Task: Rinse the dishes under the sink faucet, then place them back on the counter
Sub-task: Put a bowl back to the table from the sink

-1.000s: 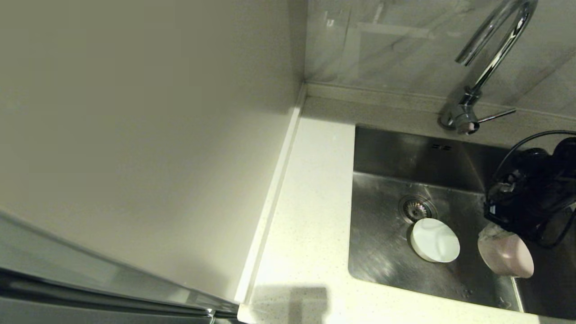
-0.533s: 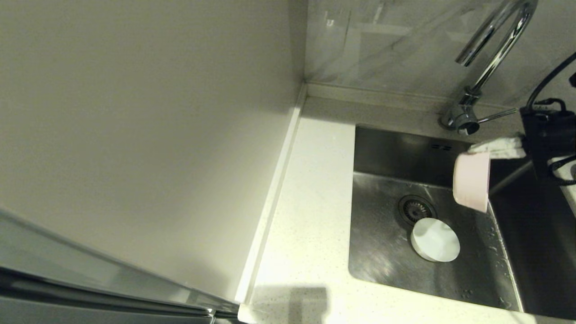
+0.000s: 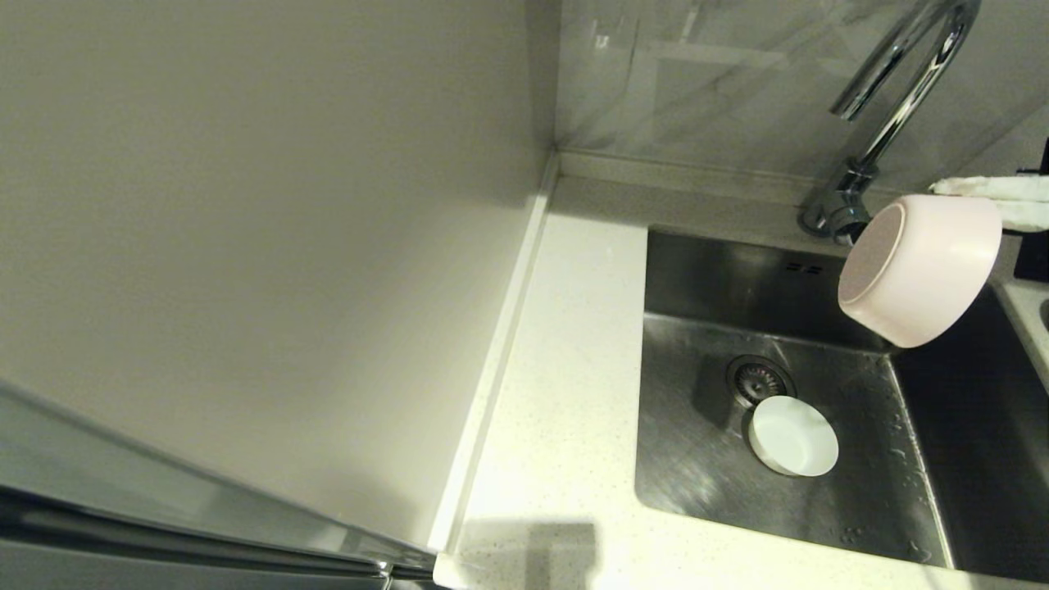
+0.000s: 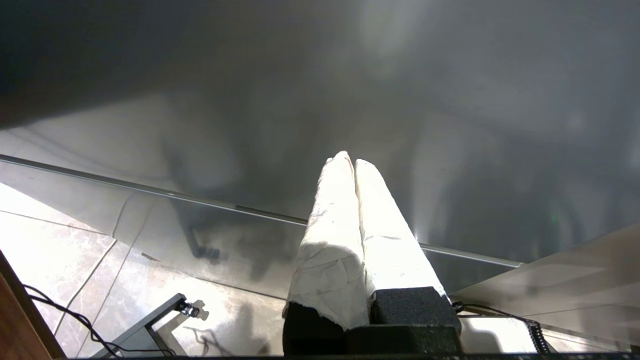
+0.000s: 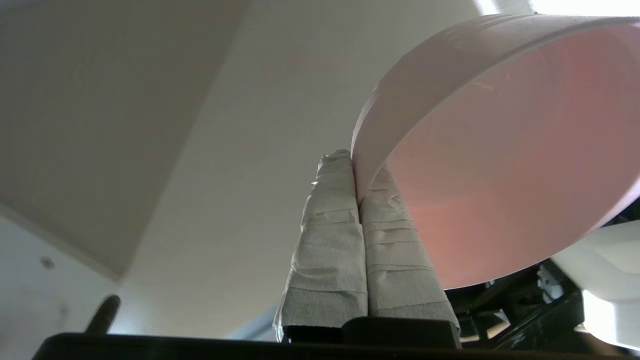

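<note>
My right gripper (image 3: 979,197) is shut on the rim of the pale pink bowl (image 3: 922,274). The bowl hangs tipped on its side above the back right of the sink (image 3: 697,475), its base turned left. It covers the lever at the foot of the chrome faucet (image 3: 897,98). In the right wrist view the taped fingers (image 5: 330,230) pinch the pink bowl's (image 5: 505,155) wall. A white bowl (image 3: 792,436) lies on the sink floor beside the drain (image 3: 756,378). The left gripper (image 4: 352,162) is shut on nothing, away from the sink.
The white counter (image 3: 565,369) runs along the sink's left side and front edge. A tall pale panel (image 3: 262,246) stands left of it. Grey marbled wall tiles (image 3: 705,82) rise behind the faucet.
The right gripper has lifted the pink bowl from low in the sink up to faucet-base height and turned it onto its side. The white bowl has stayed put.
</note>
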